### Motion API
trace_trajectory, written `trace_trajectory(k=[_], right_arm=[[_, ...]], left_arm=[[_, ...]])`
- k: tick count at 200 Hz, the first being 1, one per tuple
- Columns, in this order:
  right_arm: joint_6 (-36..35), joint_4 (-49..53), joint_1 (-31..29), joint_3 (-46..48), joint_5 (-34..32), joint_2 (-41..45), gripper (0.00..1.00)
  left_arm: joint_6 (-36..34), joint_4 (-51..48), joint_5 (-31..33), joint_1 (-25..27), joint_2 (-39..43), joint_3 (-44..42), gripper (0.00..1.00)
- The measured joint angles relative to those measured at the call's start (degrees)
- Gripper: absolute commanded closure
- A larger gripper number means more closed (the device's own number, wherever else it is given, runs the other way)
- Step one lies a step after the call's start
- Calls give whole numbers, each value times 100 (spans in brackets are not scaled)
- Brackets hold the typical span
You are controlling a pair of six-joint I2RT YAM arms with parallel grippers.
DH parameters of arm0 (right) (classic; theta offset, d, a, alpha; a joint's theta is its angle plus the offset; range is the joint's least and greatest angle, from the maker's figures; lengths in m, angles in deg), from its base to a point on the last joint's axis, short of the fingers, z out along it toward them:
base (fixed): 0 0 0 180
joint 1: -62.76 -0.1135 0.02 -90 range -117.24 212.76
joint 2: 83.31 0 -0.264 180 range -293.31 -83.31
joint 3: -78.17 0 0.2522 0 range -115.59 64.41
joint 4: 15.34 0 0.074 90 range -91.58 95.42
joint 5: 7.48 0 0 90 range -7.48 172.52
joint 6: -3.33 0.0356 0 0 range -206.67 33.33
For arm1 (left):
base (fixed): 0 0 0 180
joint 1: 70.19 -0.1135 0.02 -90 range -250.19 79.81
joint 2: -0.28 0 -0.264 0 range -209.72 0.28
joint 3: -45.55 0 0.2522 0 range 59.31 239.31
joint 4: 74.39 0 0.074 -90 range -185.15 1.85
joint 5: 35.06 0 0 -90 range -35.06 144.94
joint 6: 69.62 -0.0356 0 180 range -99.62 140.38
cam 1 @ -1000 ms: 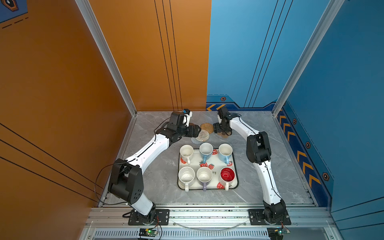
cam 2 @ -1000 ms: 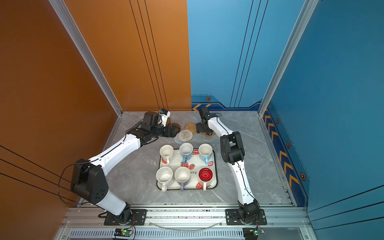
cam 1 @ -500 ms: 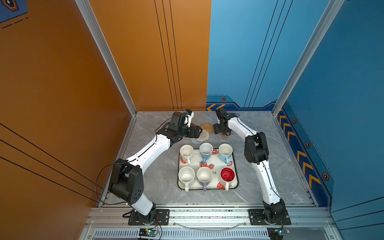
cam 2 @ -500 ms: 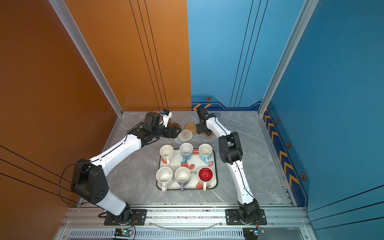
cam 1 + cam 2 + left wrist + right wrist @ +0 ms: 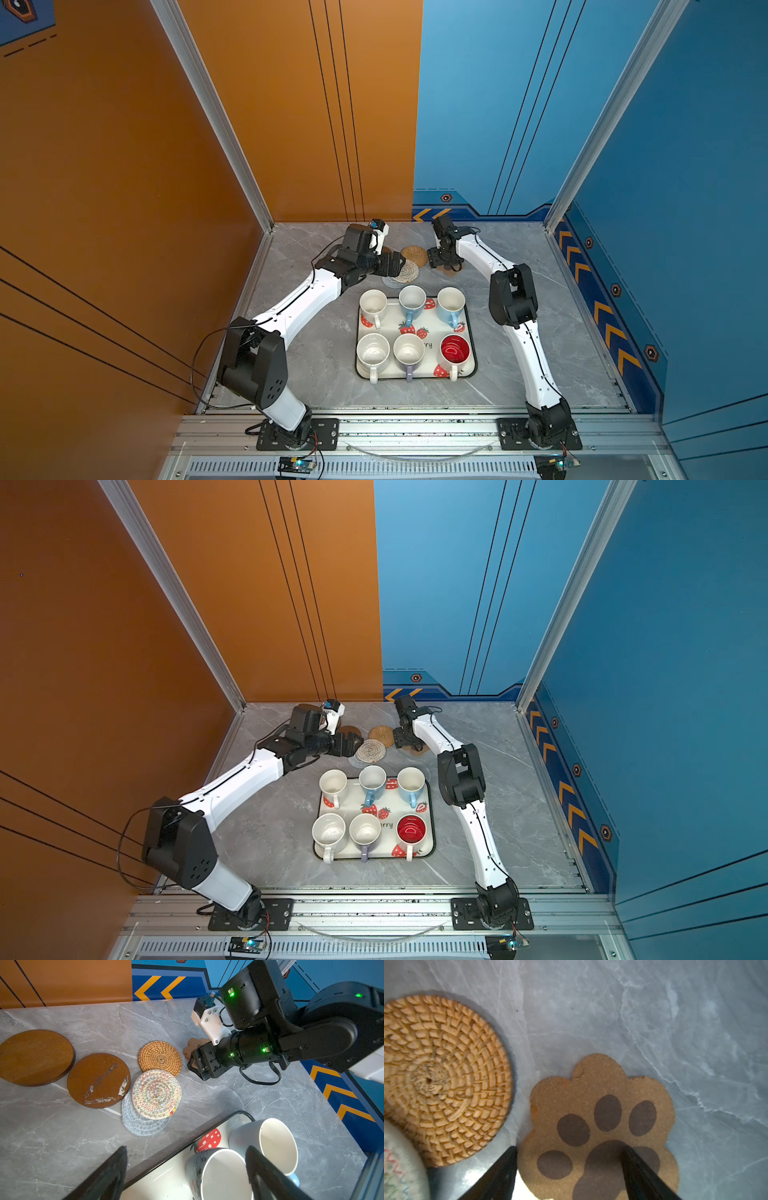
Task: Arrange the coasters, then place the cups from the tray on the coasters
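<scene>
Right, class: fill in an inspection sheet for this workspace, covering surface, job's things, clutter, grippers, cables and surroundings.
Surface: grey marble tabletop.
Job's things: six cups upright on the tray; six coasters beyond it, cream woven coaster overlapping grey coaster.
Clutter: nothing seen.
Grippers: left gripper open, holding nothing; right gripper open over paw-print coaster.
Cables: black cable loops beside the left arm.
Surroundings: orange wall, blue wall.

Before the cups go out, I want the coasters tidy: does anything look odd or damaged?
Yes. The cream woven coaster lies stacked on the grey woven coaster, covering most of it, and one brown disc shows white scuffed patches on top.
</scene>
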Motion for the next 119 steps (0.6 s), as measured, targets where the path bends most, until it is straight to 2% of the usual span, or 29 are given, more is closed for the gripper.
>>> trace_trajectory(k=[119], right_arm=[[-24,42,444,-11,199,0,26]], left_arm=[[0,-2,68,31,0,0,10]])
